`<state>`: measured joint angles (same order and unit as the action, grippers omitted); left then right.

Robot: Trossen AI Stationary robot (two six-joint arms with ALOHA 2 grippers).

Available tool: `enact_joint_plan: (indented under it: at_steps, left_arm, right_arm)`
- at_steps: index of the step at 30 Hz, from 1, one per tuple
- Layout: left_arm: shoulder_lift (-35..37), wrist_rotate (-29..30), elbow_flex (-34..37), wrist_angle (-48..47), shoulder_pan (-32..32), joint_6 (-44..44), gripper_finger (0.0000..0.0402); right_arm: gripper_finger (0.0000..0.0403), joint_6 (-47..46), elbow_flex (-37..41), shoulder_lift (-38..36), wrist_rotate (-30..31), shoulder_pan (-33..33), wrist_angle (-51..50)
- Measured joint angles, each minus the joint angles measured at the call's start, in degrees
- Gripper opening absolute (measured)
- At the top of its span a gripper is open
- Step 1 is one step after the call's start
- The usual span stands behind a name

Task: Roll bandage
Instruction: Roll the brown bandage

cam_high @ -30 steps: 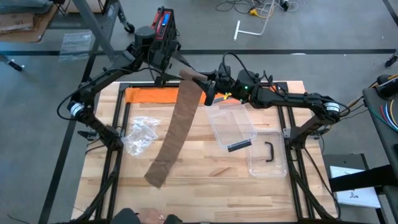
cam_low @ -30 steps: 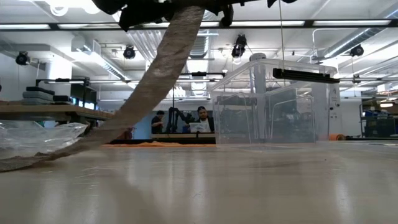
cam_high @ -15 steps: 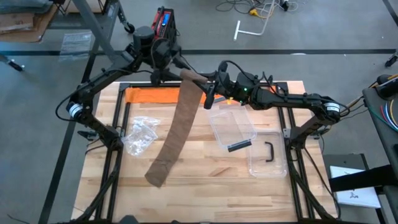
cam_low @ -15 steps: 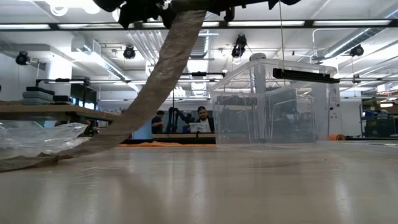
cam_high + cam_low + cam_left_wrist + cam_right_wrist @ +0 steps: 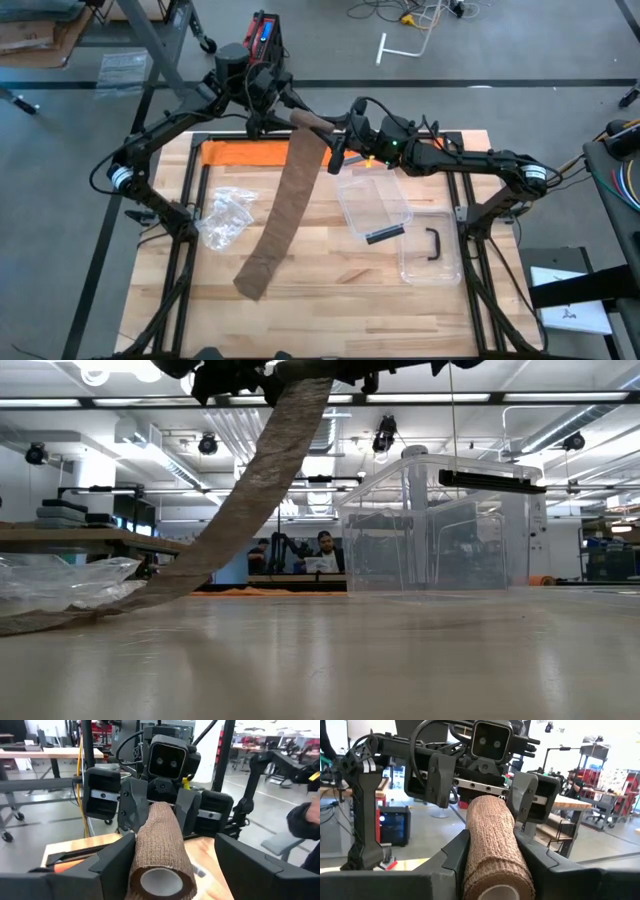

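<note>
- The right gripper's [image 5: 492, 870] fingers [image 5: 451, 854] press against both sides of the brown bandage roll [image 5: 494, 851], clamped on it; the left gripper's [image 5: 161, 865] fingers [image 5: 116, 856] stand wide on either side of the roll's other end, with a gap showing, not pinching it.
- The bandage roll [image 5: 312, 122] is held up in the air above the table's far edge, between the two grippers, which face each other nose to nose.
- From the roll, the unrolled strip [image 5: 279, 208] hangs down and slants across the wooden table [image 5: 330, 290] toward its near left part, where the free end lies flat on the boards; the low view shows the strip [image 5: 255, 480] rising steeply from the surface.
- A crumpled clear plastic bag [image 5: 225, 215] lies just left of the strip.
- An orange cloth [image 5: 245, 152] lies along the far edge, behind the strip.
- A clear plastic box [image 5: 375, 200] sits to the strip's right, with its lid [image 5: 430, 255], bearing a dark handle, beside it nearer the right edge.
- In the room beyond, people [image 5: 322, 552] sit at a far bench.
</note>
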<state>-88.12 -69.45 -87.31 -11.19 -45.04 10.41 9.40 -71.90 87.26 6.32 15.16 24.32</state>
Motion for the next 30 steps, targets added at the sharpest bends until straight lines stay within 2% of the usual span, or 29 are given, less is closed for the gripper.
enact_joint_plan:
  at_steps: [7,19,25,30]
  left_arm:
    - [-0.02,5.91,0.07,-2.21,0.02,-0.47,0.0245]
    - [-0.31,6.04,0.07,-1.74,2.53,0.46,0.0250]
    - [-0.33,9.16,0.07,-1.56,2.45,0.71,0.0219]
    - [-0.33,9.27,0.07,-1.75,2.66,1.52,0.0175]
  right_arm:
    - [0.0116,-0.48,0.00,0.00,-0.04,0.00,0.00]
    - [0.0113,-0.38,0.00,-0.04,-0.24,0.00,-0.26]
    - [0.0117,-1.90,0.00,-0.07,-0.19,0.00,-0.27]
    - [0.0116,-3.74,0.00,-0.08,-0.13,-0.21,-0.26]
